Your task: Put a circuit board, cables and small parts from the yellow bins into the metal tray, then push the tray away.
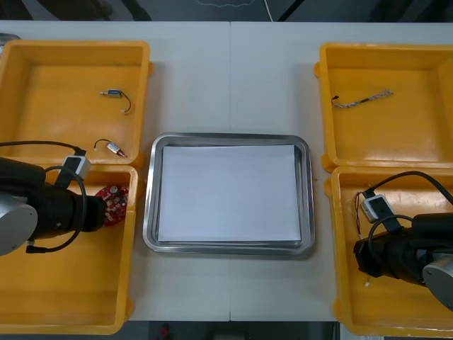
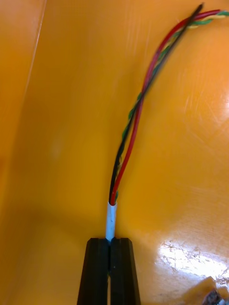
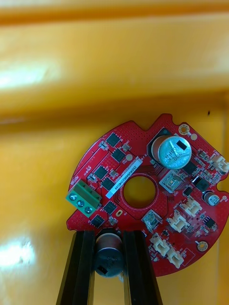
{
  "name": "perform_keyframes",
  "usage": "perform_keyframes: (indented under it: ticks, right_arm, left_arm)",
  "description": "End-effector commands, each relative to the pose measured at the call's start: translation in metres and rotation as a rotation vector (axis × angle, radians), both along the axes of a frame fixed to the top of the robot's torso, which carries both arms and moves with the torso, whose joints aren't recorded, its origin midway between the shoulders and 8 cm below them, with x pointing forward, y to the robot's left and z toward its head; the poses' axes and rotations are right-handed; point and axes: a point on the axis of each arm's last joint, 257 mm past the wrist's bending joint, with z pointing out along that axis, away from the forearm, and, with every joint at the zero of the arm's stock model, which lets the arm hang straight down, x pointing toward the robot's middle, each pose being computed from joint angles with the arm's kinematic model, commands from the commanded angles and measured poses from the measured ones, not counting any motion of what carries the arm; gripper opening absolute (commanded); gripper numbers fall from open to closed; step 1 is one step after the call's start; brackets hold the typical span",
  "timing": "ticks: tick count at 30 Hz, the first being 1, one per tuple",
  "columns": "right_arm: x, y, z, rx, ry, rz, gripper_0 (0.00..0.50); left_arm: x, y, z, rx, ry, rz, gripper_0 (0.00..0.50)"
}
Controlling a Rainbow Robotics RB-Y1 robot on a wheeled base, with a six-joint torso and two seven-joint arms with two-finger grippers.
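Note:
A round red circuit board [image 3: 148,200] lies in the near-left yellow bin [image 1: 64,297], close to its far wall. My left gripper [image 3: 109,240] is shut on the board's edge, its fingers on either side of a black cylinder mounted there; in the front view the board [image 1: 113,204] shows just past the left gripper [image 1: 99,212]. In the near-right yellow bin [image 1: 386,315] my right gripper [image 2: 110,242] is shut on the white sleeve of a red and yellow cable [image 2: 136,114], which runs away over the bin floor. The metal tray [image 1: 230,248], white inside, sits between the bins.
The far-left yellow bin [image 1: 42,113] holds two small metal parts [image 1: 112,93] [image 1: 113,148] with thin wires. A twisted cable [image 1: 362,100] lies in the far-right yellow bin [image 1: 396,134]. Bare table runs beyond the tray to the far edge.

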Motion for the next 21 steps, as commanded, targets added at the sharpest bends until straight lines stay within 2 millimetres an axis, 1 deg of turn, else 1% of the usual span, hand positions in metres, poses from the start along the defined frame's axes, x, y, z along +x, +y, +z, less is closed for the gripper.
perform_keyframes:
  ticks: [1, 3, 6, 7, 8, 9, 12, 16, 18, 21]
  right_arm:
    - [-0.014, -0.007, 0.001, -0.034, 0.021, 0.025, 0.0]
    - [-0.013, -0.009, 0.013, -0.044, 0.014, 0.022, 0.0]
    - [-0.013, -0.019, 0.04, -0.079, 0.0, 0.013, 0.0]
    - [-0.013, -0.021, 0.046, -0.086, -0.003, 0.01, 0.0]
    - [-0.015, -0.022, 0.058, -0.093, -0.005, 0.008, 0.0]
    - [-0.017, -0.022, 0.062, -0.092, -0.002, 0.008, 0.0]
    - [-0.024, -0.026, 0.091, -0.106, -0.005, 0.004, 0.0]
    - [-0.033, -0.031, 0.123, -0.118, -0.011, 0.006, 0.0]
    - [-0.037, -0.032, 0.132, -0.118, -0.007, 0.01, 0.0]
    - [-0.045, -0.035, 0.148, -0.122, 0.009, 0.017, 0.0]
  left_arm:
    - [-0.012, 0.023, 0.027, -0.006, 0.016, 0.075, 0.0]
    - [-0.016, 0.025, 0.034, 0.006, 0.02, 0.073, 0.0]
    - [-0.023, 0.03, 0.051, 0.029, 0.023, 0.074, 0.0]
    - [-0.025, 0.03, 0.054, 0.028, 0.025, 0.073, 0.0]
    - [-0.028, 0.032, 0.063, 0.034, 0.024, 0.072, 0.0]
    - [-0.029, 0.032, 0.067, 0.032, 0.023, 0.07, 0.0]
    - [-0.036, 0.024, 0.084, 0.025, 0.02, 0.044, 0.0]
    - [-0.04, 0.014, 0.101, 0.052, 0.015, 0.013, 0.0]
    - [-0.04, 0.009, 0.107, 0.064, 0.015, -0.001, 0.0]
    - [-0.04, -0.004, 0.115, 0.089, 0.023, -0.036, 0.0]
